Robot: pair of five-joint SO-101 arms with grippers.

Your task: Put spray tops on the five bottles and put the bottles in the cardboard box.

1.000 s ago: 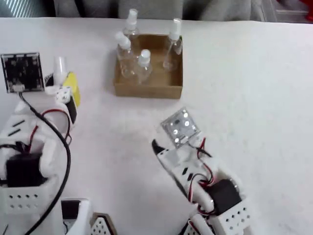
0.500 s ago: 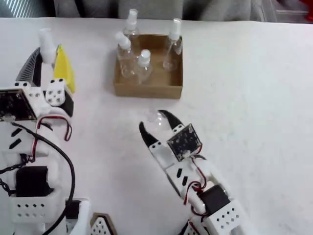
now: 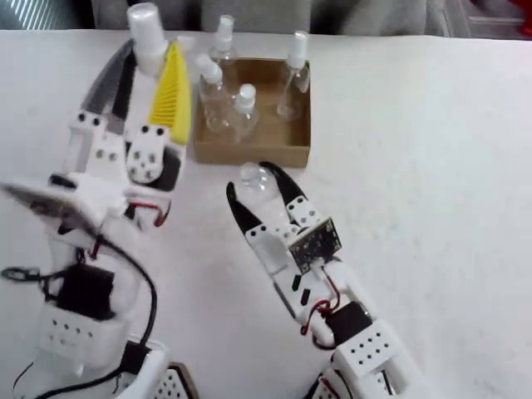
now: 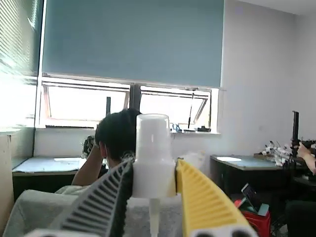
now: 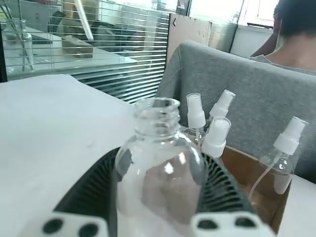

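Note:
My left gripper is raised left of the cardboard box and is shut on a white spray top, held between its grey and yellow fingers. In the left wrist view the spray top stands upright in that gripper, its thin tube hanging down. My right gripper is just in front of the box, shut on a clear bottle with an open neck. That bottle stands upright between the black fingers. Several capped bottles stand in the box.
The capped bottles and the box's front wall lie close behind the held bottle. White tabletop stretches open right of the box. Cables hang from the left arm.
The left arm has lifted and swung right toward the box, carrying the spray top. The right gripper has turned and advanced toward the box with the open bottle between its fingers.

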